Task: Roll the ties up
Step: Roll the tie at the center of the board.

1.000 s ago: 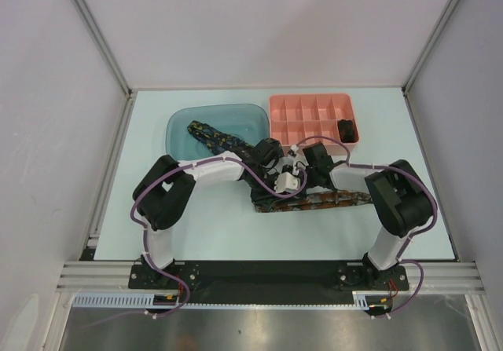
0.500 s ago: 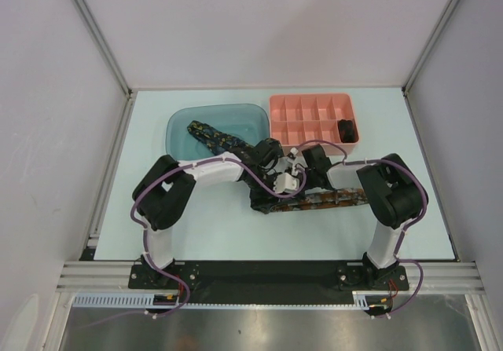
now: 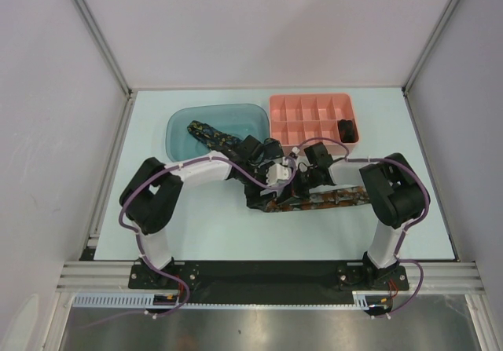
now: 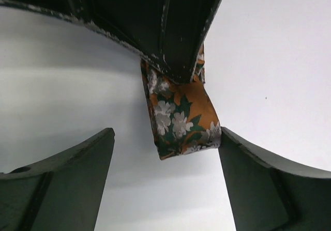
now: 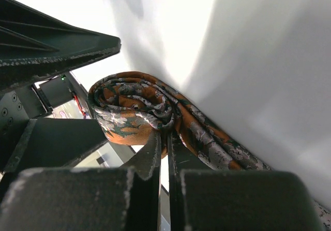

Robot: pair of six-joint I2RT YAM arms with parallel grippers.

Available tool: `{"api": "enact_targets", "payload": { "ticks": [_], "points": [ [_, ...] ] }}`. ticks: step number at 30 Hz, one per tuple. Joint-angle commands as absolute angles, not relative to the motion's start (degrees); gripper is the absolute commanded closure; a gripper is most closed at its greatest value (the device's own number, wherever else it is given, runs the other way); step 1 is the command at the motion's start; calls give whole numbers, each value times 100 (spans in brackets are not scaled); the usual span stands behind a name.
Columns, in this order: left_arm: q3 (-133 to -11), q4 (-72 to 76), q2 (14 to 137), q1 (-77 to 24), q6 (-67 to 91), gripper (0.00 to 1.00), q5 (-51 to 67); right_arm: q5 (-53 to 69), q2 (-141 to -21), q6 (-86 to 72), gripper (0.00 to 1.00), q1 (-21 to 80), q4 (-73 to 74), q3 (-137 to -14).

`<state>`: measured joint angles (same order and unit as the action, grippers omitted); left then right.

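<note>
The orange-brown-white flecked tie (image 3: 330, 199) lies across the table, its left end wound into a small roll (image 5: 132, 109). My right gripper (image 5: 166, 140) is shut on that roll, which also shows in the left wrist view (image 4: 181, 114). My left gripper (image 4: 164, 136) is open around the roll, its right finger (image 4: 243, 164) touching the roll's edge. In the top view the left gripper (image 3: 266, 184) and right gripper (image 3: 292, 188) meet at the tie's left end. The navy tie (image 3: 209, 134) lies in the teal bin (image 3: 247, 114). A small dark rolled bundle (image 3: 346, 128) sits in the pink tray (image 3: 291, 104).
The teal bin and the pink compartment tray stand side by side just behind the grippers. White walls and metal frame rails enclose the table at the left, right and back. Purple cables loop over both arms.
My left arm's elbow has swung out to the left and its wrist has shifted up-left a little. My right arm has drawn in slightly. The roll stays pinched in the right gripper.
</note>
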<state>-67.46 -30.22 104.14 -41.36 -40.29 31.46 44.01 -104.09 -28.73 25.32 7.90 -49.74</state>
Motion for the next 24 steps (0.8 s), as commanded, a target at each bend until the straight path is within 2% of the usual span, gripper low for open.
{"api": "enact_targets", "payload": {
  "ticks": [1,4,8,11,12,15,20,24],
  "points": [
    [-6926,-2637,10573,-4236,-3797,15,3428,3375,-10512,-2426,100,2470,1309,-5027],
    [-6970,-2645,10687,-4271,-3832,25,3524,3279,-10512,-2373,100,2461,1362,-5019],
    [-6943,-2742,10740,-4359,-3929,25,3463,3226,-10477,-2364,100,2435,1389,-5019],
    [-6926,-2786,10705,-4386,-3972,42,3367,3296,-10477,-2399,100,2478,1354,-5010],
    [-6934,-2786,10644,-4386,-3981,55,3314,3357,-10468,-2426,100,2496,1293,-5027],
    [-6935,-2997,10249,-4307,-4104,66,3296,3550,-10363,-2732,100,2654,1048,-4992],
    [-7224,-3392,9923,-4298,-4114,65,3489,3805,-10362,-3234,100,3075,581,-5018],
    [-7514,-3296,10325,-4578,-3825,61,3594,3911,-10581,-3322,100,3050,422,-5098]
  ]
}}
